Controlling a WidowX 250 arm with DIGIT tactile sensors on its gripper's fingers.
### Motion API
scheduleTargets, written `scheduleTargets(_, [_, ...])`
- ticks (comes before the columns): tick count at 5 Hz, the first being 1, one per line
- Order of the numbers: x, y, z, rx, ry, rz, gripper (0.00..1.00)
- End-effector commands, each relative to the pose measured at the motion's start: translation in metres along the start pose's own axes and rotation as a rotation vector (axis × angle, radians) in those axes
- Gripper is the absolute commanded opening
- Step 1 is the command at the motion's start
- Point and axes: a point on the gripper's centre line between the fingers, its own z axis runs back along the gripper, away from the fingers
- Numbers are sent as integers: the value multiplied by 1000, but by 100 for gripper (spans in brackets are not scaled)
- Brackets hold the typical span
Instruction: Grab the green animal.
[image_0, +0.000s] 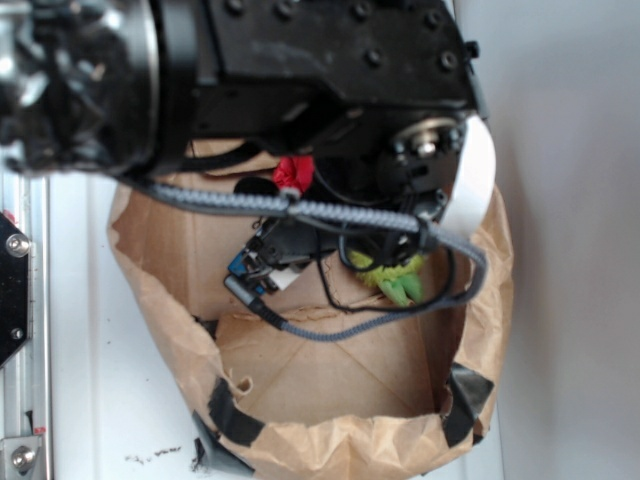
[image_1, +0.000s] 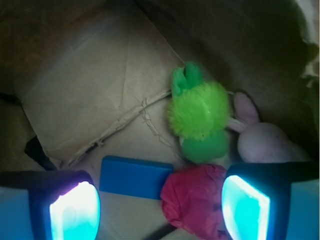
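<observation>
The green animal (image_1: 200, 117) lies on the floor of a brown paper bag, its fuzzy lime body in the middle, green feet pointing up-frame and its smooth green head toward my gripper. In the exterior view only a bit of the green animal (image_0: 398, 280) shows under the arm. My gripper (image_1: 160, 207) hangs open above the bag floor, its two glowing pads (image_1: 75, 212) wide apart. Nothing is held. The animal sits beyond the fingertips, nearer the right finger.
A red wrinkly cloth ball (image_1: 192, 200) lies between the fingers, against the right one. A blue block (image_1: 135, 177) lies left of it. A pink plush animal (image_1: 260, 137) touches the green one's right side. The paper bag walls (image_0: 330, 440) rise all round.
</observation>
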Motion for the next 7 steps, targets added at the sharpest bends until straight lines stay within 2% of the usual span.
scheduleTargets(1, [15, -1, 17, 52, -33, -15, 100])
scheduleTargets(3, [40, 5, -4, 91, -76, -29, 100])
scheduleTargets(4, [42, 6, -14, 114, -90, -55, 100])
scheduleTargets(5, [33, 0, -22, 135, -88, -102, 100])
scheduleTargets(6, [28, 5, -41, 131, -47, -113, 100])
scheduleTargets(7, [28, 10, -50, 134, -38, -117, 100])
